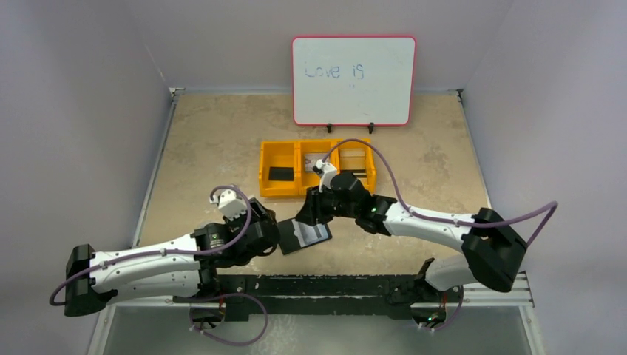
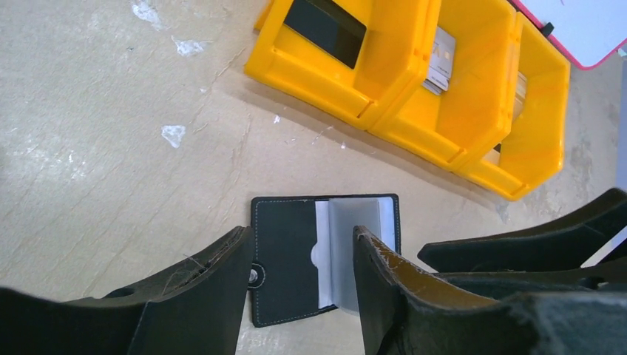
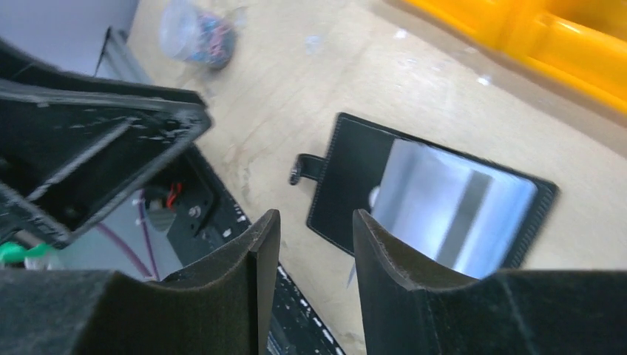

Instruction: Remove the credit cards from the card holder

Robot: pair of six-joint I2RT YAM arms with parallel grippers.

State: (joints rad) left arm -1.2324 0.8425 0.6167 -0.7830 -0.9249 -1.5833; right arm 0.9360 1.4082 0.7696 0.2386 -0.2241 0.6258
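Observation:
The card holder (image 1: 306,237) lies open on the table between the two grippers, a black bifold with a snap tab (image 3: 307,168). Its pale clear pockets (image 2: 355,240) fan up from the right half. Through a pocket a credit card (image 3: 451,211) with a dark stripe shows. My left gripper (image 2: 302,231) hangs open well above the holder, its fingers straddling the left flap and the pockets, and nothing is held. My right gripper (image 3: 316,214) is open and empty over the holder's far edge, by the pockets. In the top view the left gripper (image 1: 277,235) meets the holder from the left and the right gripper (image 1: 307,214) from behind.
A yellow three-compartment tray (image 1: 266,166) stands behind the holder, with a flat black rectangle (image 2: 325,22) in its left bin and a pale card (image 2: 440,59) in the middle bin. A whiteboard (image 1: 353,80) stands at the back. A clear bag of coloured bits (image 3: 200,33) lies near the left arm.

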